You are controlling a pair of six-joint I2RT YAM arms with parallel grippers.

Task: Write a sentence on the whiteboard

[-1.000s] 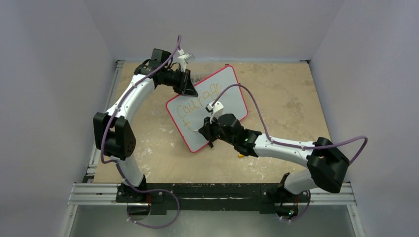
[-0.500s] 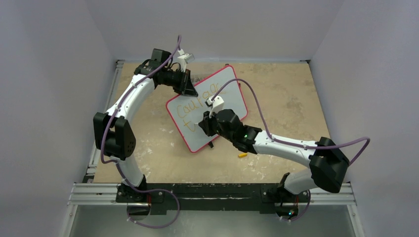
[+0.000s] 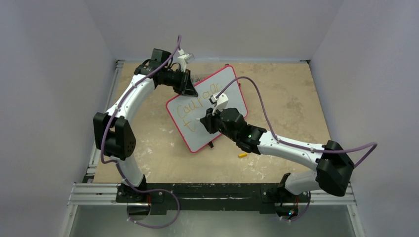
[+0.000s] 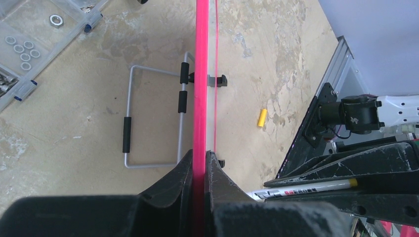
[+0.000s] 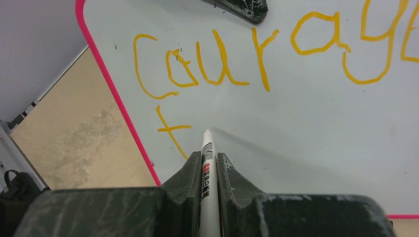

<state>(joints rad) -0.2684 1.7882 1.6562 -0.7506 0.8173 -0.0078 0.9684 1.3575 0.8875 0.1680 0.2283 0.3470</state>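
Whiteboard point(image 5: 306, 133): smooth, glossy pale face; bright pink plastic-looking rim.
Tabletop point(image 3: 286, 94): matt, worn, blotchy board, wood-like.
Marker point(image 5: 208, 173): smooth white plastic barrel.
Wire stand point(image 4: 129, 118): grey metal rod, black sleeves.
Right gripper point(image 5: 204, 160): matt black jaws, scuffed pale.

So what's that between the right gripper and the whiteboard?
A white marker, clamped in the right gripper, its tip pointing at the whiteboard just right of the yellow "t". The right wrist view shows it.
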